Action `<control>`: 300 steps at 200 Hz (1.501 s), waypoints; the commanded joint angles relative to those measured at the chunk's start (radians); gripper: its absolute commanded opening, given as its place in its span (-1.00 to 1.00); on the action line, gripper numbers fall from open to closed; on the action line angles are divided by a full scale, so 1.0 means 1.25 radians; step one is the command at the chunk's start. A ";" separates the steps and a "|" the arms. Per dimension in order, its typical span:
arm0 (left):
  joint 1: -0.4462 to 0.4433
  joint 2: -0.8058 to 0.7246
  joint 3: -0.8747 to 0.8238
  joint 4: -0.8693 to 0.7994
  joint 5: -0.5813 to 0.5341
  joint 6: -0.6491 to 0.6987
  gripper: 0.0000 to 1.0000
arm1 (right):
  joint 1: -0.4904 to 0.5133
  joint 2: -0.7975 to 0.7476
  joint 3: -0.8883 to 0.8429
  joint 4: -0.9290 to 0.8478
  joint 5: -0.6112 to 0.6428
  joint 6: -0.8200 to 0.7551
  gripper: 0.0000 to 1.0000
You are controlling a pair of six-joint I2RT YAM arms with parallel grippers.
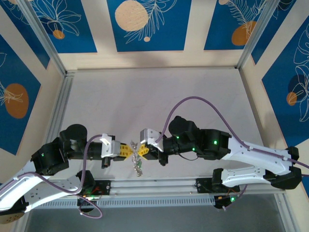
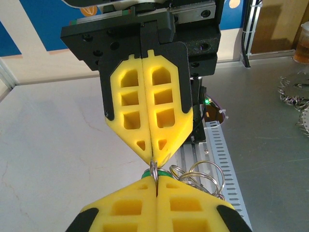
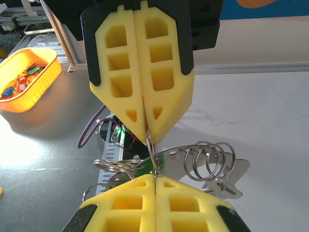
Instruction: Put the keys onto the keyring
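My left gripper and right gripper meet tip to tip above the table's near edge. Both are shut on the keyring, a thin silvery wire loop pinched upright between them. From the left wrist, my own tips sit below the right gripper's tips, and a green key head shows just behind the loop. From the right wrist, flat silvery keys with several small split rings hang beside the loop. The bunch dangles below the grippers.
An orange tray with small coloured items stands off to the left in the right wrist view. A perforated metal rail runs along the near edge under the grippers. More loose metal rings lie at the far right.
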 commanded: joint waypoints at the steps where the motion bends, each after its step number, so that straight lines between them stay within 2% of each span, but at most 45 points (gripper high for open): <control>1: -0.008 0.007 0.000 0.034 0.000 -0.008 -1.00 | 0.001 -0.023 -0.006 0.070 0.001 0.006 -1.00; 81: -0.008 0.024 0.005 0.022 -0.036 -0.005 -1.00 | 0.036 -0.031 0.005 0.071 0.040 -0.024 -1.00; 198: -0.008 0.037 0.014 0.016 -0.076 -0.016 -1.00 | 0.145 -0.010 0.021 0.066 0.264 -0.107 -1.00; 268: -0.008 0.035 0.021 0.031 -0.064 -0.031 -1.00 | 0.181 0.015 0.017 0.066 0.376 -0.152 -1.00; 300: -0.008 0.036 0.022 0.035 -0.060 -0.038 -1.00 | 0.202 0.012 -0.011 0.082 0.462 -0.185 -1.00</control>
